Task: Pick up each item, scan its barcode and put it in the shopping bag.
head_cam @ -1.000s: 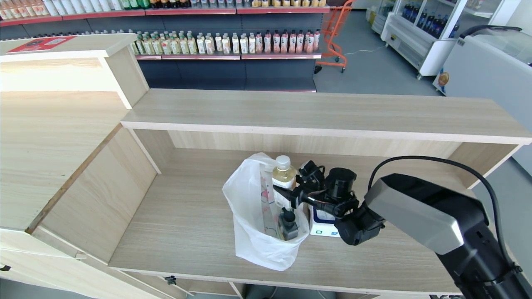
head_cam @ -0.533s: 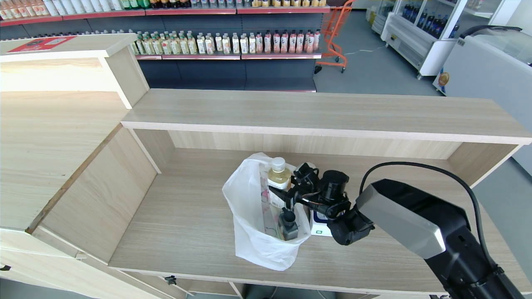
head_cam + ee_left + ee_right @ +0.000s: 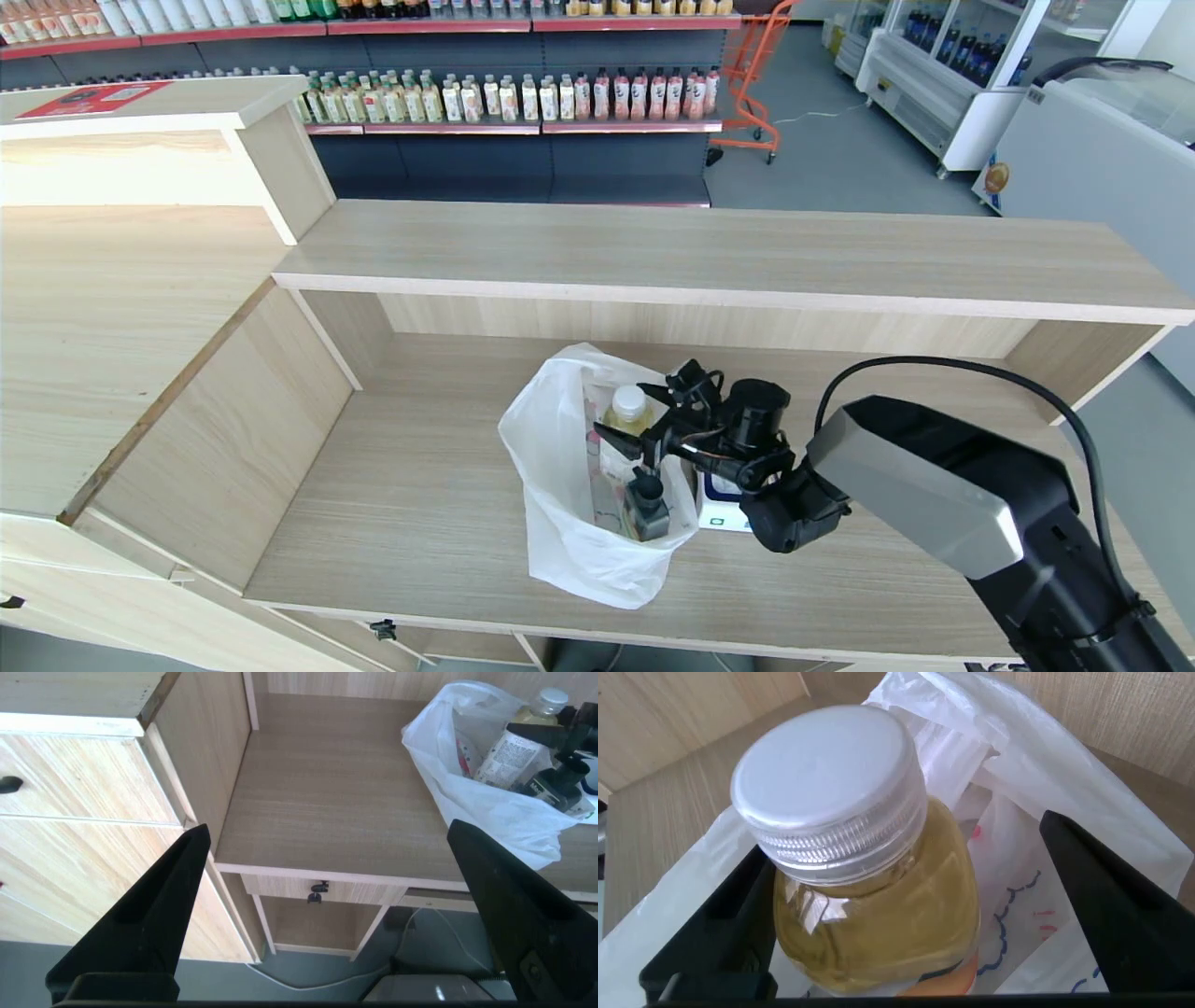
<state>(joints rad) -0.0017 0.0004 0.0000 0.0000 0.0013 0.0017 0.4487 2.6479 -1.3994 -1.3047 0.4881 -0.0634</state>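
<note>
Right gripper [image 3: 640,409]: I see fingers spread wide, gripping nothing; white-capped amber bottle [image 3: 868,919] upright between them, inside shopping bag [image 3: 560,541].

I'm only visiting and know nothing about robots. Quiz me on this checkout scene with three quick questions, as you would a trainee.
1. True or false: the bottle lies on the counter outside the shopping bag.
2. The bottle's cap is: A red, B white, C green.
3. Fill in: the gripper at the bag's mouth belongs to the robot's ____ arm.
Key: 1 false, the bottle is inside the bag; 2 B; 3 right.
</note>
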